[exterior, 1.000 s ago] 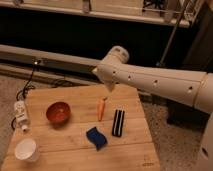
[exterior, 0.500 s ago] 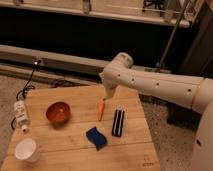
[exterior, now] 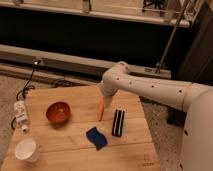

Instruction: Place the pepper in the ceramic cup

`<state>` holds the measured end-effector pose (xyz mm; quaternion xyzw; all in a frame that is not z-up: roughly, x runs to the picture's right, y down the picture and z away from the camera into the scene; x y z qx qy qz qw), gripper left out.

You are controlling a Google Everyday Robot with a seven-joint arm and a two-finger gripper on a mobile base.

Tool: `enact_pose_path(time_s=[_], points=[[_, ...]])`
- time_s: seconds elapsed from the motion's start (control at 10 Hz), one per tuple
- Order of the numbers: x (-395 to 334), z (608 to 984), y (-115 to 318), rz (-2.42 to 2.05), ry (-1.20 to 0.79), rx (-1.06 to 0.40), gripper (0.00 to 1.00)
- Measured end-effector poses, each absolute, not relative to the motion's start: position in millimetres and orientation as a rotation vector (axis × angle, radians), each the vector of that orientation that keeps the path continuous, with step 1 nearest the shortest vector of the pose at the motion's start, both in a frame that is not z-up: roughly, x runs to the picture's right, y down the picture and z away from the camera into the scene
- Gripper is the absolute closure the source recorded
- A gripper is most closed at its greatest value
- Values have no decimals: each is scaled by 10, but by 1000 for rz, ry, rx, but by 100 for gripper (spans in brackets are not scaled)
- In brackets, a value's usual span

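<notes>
While the gripper (exterior: 102,98) hangs right at the far end of the pepper (exterior: 101,111), its hold impossible to tell, the ceramic cup (exterior: 26,149) stands well to the pepper's front-left

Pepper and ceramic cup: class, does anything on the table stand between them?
Nothing visible does. With the gripper at the pepper's top, the line to the ceramic cup runs over bare table between the red bowl and the blue sponge.
</notes>
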<state>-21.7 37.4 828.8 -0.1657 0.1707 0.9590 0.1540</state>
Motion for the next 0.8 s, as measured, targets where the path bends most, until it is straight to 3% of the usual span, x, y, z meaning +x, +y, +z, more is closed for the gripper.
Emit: enact_pose_path(time_s=[0.8], points=[[-219,8287,397,2528,423,-496,20]])
